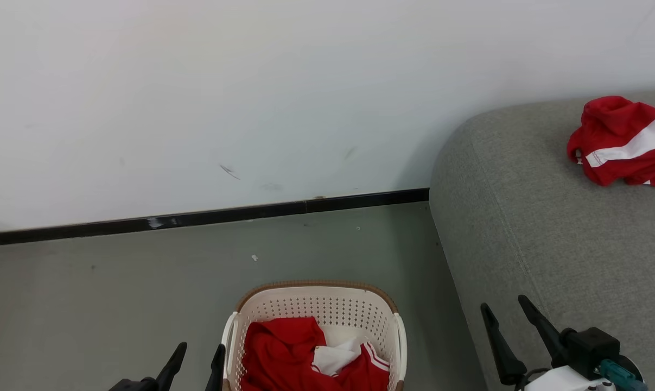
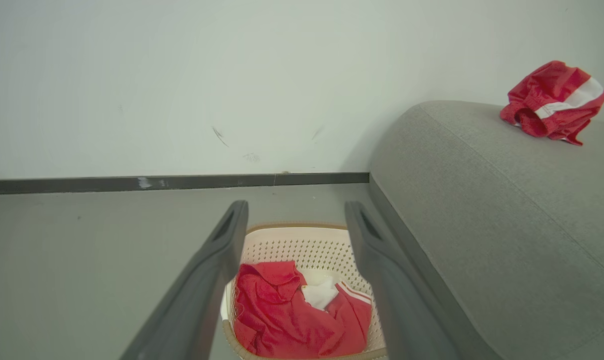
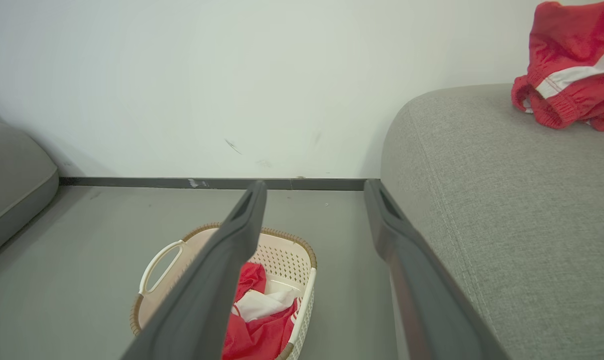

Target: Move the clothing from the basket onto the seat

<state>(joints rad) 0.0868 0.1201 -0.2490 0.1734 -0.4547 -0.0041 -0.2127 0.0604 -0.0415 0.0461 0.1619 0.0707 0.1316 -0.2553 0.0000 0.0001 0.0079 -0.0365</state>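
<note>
Head view: the basket (image 1: pixel 316 296), a cream perforated plastic tub with a brown woven-look rim, stands on the smooth grey floor (image 1: pixel 115 293). The clothing (image 1: pixel 284 353) lies crumpled inside it, red fabric with a white panel and thin white stripes. The left gripper (image 1: pixel 201 347) stands just left of the basket, its two dark tapered fingers spread and empty, apart from the clothing. The right gripper (image 1: pixel 503 303) is well to the right of the basket, likewise spread and holding nothing. The seat (image 1: pixel 522 228), grey-green woven upholstery with a rounded corner and a stitched seam, rises to the right of the basket. A second garment (image 1: pixel 620 141), red with a broad white band, lies bunched on the seat, far right of the basket and beyond it. Behind the basket a black skirting (image 1: pixel 224 216) runs along the foot of a scuffed white wall (image 1: pixel 251 81). The left wrist view looks between that gripper's fingers straight into the basket, where the clothing lies below the fingertips, untouched. The right wrist view adds the basket's looped white handle (image 3: pixel 159 265) and, left of the basket, a grey cushion (image 3: pixel 11 185). There the basket sits low and to the left, the clothing partly hidden behind one finger.
</note>
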